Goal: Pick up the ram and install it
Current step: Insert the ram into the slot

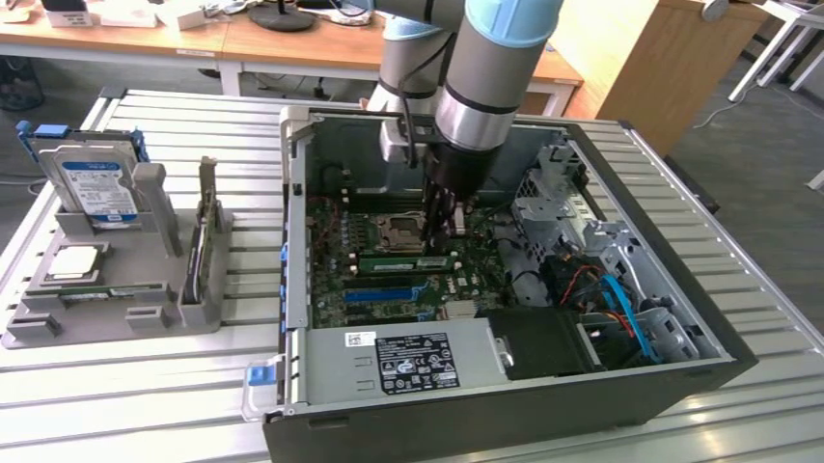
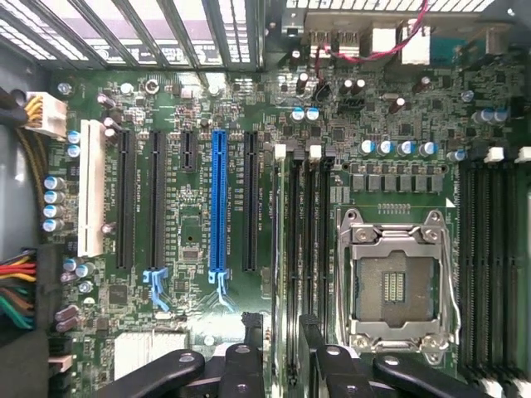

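1. The tool [image 1: 445, 227] hangs straight down from the arm inside the open computer case [image 1: 296, 241]. It is released, its jaws spread wide and gripping nothing. In the wrist view the tool [image 2: 280, 327] straddles the line of the black memory slots [image 2: 303, 249].
2. The ram [image 1: 409, 261] stands on edge in one of those slots, just beside the tool on its near side. It sits along the near side of the CPU socket [image 1: 399, 231], white sticker facing out. It looks seated, though I cannot tell whether the end latches have closed.
3. By my judgement the stick is light, stiff and thin, and also fragile. It is best held by its long bare edges or short ends, pads flat against the board, clear of the chips and the contact edge. Uneven pressure could flex it.
4. Around it lies the motherboard [image 2: 191, 249] with its blue slot [image 2: 219, 203], close to the memory slots.
5. On the counter [image 1: 129, 405], to the exterior view's left of the case, a grey tray [image 1: 116, 323] holds a hard drive [image 1: 96, 188] upright.
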`<state>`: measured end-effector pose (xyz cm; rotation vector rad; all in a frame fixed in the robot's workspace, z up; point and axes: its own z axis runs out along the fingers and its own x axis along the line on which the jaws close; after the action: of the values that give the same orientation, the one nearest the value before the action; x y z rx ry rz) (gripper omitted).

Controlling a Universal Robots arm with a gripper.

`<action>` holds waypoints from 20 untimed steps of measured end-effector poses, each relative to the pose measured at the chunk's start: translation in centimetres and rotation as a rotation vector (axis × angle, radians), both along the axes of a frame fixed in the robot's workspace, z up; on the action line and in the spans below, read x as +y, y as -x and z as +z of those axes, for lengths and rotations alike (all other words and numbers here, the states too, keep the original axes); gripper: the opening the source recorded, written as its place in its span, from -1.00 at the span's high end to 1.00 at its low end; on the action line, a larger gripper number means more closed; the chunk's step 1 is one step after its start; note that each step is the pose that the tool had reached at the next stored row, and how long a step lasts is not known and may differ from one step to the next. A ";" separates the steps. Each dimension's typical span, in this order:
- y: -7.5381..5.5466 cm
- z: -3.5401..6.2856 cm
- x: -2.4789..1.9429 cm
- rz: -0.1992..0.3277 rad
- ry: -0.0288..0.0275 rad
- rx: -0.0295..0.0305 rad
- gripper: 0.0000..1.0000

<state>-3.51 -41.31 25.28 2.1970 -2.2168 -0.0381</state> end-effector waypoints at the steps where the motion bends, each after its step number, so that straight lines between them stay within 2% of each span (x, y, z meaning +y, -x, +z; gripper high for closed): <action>1: 0.0 0.25 0.00 0.000 -0.0001 0.0000 0.38; 6: 0.0 1.22 0.00 0.000 -0.0001 0.0000 0.38; 20: 0.0 2.91 0.00 -0.001 -0.0001 -0.0001 0.38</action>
<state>-3.49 -41.31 28.19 2.1965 -2.2175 -0.0382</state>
